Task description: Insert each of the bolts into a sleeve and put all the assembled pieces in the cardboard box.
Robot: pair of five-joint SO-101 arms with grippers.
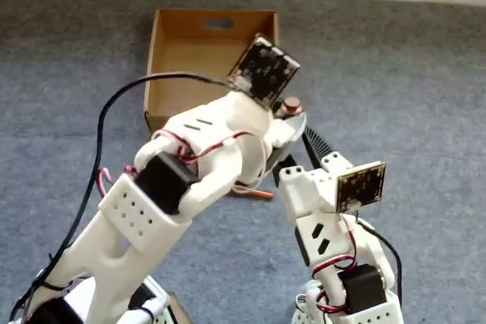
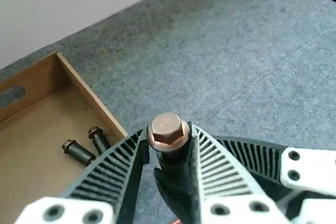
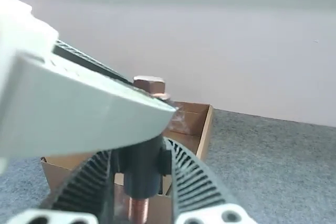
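A copper bolt (image 2: pixel 166 128) sits in a black sleeve (image 2: pixel 176 179), held in the air just off the cardboard box's (image 1: pixel 162 51) near right corner. My left gripper (image 2: pixel 167 141) is shut on the bolt just under its hex head (image 1: pixel 291 104). My right gripper (image 3: pixel 140 167) is shut on the sleeve (image 3: pixel 143 174) lower down. The bolt's threaded end (image 3: pixel 137 209) sticks out below the sleeve. Two assembled pieces (image 2: pixel 79 152) (image 2: pixel 98 139) lie inside the box (image 2: pixel 89 95) near its right wall.
Grey carpet-like surface (image 1: pixel 395 73) stretches to the right of the box and in front of it. The left arm (image 1: pixel 197 165) crosses the middle, with its black cable (image 1: pixel 114 104) looping at the left. The right arm (image 1: pixel 334 202) stands close beside it.
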